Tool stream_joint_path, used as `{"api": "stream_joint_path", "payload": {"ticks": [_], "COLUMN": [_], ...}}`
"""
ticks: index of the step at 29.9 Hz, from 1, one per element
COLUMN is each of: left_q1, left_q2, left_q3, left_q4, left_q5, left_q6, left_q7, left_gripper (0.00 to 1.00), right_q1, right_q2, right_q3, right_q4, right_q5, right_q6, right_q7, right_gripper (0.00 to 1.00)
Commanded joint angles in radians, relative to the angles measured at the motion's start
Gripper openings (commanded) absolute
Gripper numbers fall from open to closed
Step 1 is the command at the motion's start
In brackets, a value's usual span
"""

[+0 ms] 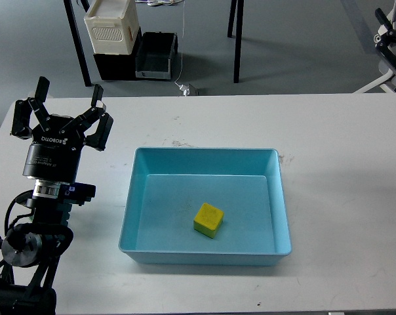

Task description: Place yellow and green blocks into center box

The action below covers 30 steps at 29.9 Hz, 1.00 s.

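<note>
A yellow block (208, 219) lies inside the light blue box (204, 156) at the middle of the white table. No green block shows in this view. My left gripper (60, 113) stands at the left of the table, left of the box, pointing up with its fingers spread open and empty. Only a dark tip of my right gripper (389, 41) shows at the top right edge, high above the table's far right corner. Its fingers cannot be told apart.
Beyond the table's far edge, on the floor, stand a white crate (111, 26) on a black base and a dark bin (156, 55). Black frame legs (237, 39) rise behind the table. My left arm's base (27, 249) fills the near left corner.
</note>
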Motion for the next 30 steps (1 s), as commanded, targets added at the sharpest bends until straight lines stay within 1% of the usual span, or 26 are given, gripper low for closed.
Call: {"api": "stream_joint_path", "payload": {"ticks": [1, 6, 12, 15, 18, 23, 27, 30], "left_q1": [0.005, 0.011, 0.011, 0.011, 0.01, 0.011, 0.011, 0.008], "left_q2": [0.0, 0.0, 0.0, 0.0, 0.0, 0.0, 0.0, 0.0], "left_q3": [-0.004, -0.01, -0.009, -0.006, -0.003, 0.002, 0.008, 0.008], "left_q4": [0.0, 0.0, 0.0, 0.0, 0.0, 0.0, 0.008, 0.009], "left_q5": [0.0, -0.003, -0.005, -0.003, -0.003, -0.006, -0.008, -0.008], "left_q6": [0.0, 0.0, 0.0, 0.0, 0.0, 0.0, 0.0, 0.0], "left_q7": [0.001, -0.002, -0.002, -0.002, -0.002, -0.002, 0.0, 0.0], "left_gripper": [1.0, 1.0, 1.0, 1.0, 1.0, 1.0, 1.0, 1.0], "right_q1": [-0.204, -0.413, -0.58, -0.652, -0.697, -0.732, -0.735, -0.735], "right_q2": [0.022, 0.109, 0.253, 0.255, 0.255, 0.255, 0.255, 0.255], "right_q3": [0.061, 0.116, 0.126, 0.109, 0.086, 0.072, 0.035, 0.021], "right_q4": [0.143, 0.304, 0.412, 0.455, 0.455, 0.455, 0.45, 0.43], "right_q5": [0.075, 0.113, 0.138, 0.139, 0.141, 0.139, 0.139, 0.138], "right_q6": [-0.008, -0.01, -0.01, -0.01, -0.01, 0.012, 0.079, 0.08], "right_q7": [0.0, 0.0, 0.0, 0.0, 0.0, 0.0, 0.0, 0.0], "right_gripper": [1.0, 1.0, 1.0, 1.0, 1.0, 1.0, 1.0, 1.0]}}
